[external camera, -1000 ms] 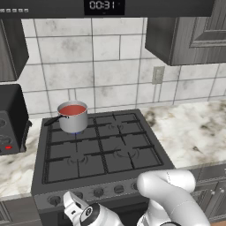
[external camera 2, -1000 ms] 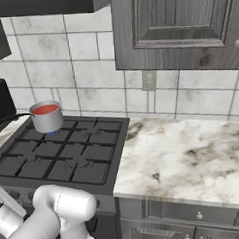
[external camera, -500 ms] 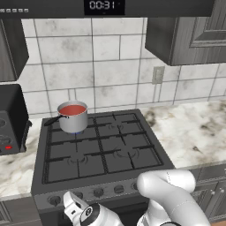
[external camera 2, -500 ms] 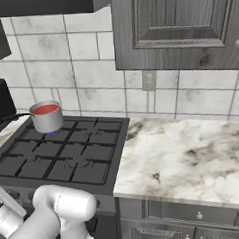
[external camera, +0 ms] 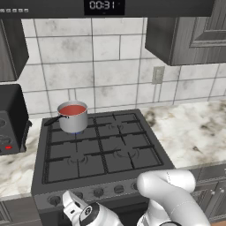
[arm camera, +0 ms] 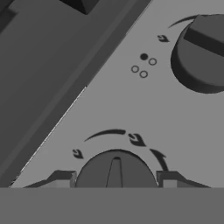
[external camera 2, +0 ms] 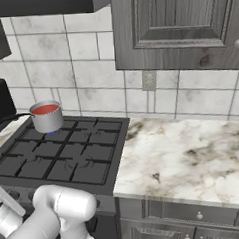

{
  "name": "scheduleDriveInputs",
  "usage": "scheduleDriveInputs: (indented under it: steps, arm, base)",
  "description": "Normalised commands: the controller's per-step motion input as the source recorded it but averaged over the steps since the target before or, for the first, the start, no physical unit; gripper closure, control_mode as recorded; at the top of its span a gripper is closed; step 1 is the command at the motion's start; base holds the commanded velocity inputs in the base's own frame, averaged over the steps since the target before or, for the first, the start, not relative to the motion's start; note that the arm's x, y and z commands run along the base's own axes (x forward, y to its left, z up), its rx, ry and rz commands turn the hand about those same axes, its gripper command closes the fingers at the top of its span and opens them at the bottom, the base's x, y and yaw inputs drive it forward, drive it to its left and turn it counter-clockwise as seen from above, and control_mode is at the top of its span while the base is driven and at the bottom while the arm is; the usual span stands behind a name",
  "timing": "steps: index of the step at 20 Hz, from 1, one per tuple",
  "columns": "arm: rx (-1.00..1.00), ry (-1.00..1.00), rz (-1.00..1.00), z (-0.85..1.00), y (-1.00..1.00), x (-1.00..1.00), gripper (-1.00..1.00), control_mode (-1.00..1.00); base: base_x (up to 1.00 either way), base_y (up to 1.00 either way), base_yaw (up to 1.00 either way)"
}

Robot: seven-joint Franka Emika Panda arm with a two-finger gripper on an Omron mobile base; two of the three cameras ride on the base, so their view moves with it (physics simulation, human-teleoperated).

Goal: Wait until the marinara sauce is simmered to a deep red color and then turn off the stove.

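Note:
The marinara sauce (external camera: 72,109) (external camera 2: 45,109) is a red disc in a small steel saucepan (external camera: 75,122) (external camera 2: 47,122) on the back left burner of the stove (external camera: 101,152) (external camera 2: 68,155). A blue flame shows under the pan. My gripper (arm camera: 116,178) is down at the stove's front panel, shut on a round knob (arm camera: 116,168), with one fingertip on each side of it. From the left base view the hand (external camera: 73,204) sits near the left end of the knob row. A second knob (arm camera: 203,52) lies apart to the upper right in the hand view.
A black box appliance (external camera: 11,119) (external camera 2: 0,101) stands left of the stove. A marble counter (external camera: 194,132) (external camera 2: 184,157) runs to the right. Dark cabinets (external camera 2: 176,28) hang above, and a display (external camera: 102,5) reads 00:31.
The fingers have closed in on the knob. Arm, saucepan and sauce stand as before in both base views.

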Motion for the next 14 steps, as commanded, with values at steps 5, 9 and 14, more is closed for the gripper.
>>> scheduleDriveInputs:
  steps: [5, 9, 14]
  arm:
    - [0.04, -0.04, 0.00, -0.08, -0.05, 0.00, 1.00, -1.00]
    - [0.17, -0.09, 0.00, -0.14, -0.11, -0.10, 1.00, -1.00]
    - [0.24, 0.00, -0.05, -0.25, -0.19, 0.00, 1.00, -1.00]
  base:
    - [0.00, 0.00, 0.00]
    - [0.00, 0.00, 0.00]
    - [0.00, 0.00, 0.00]
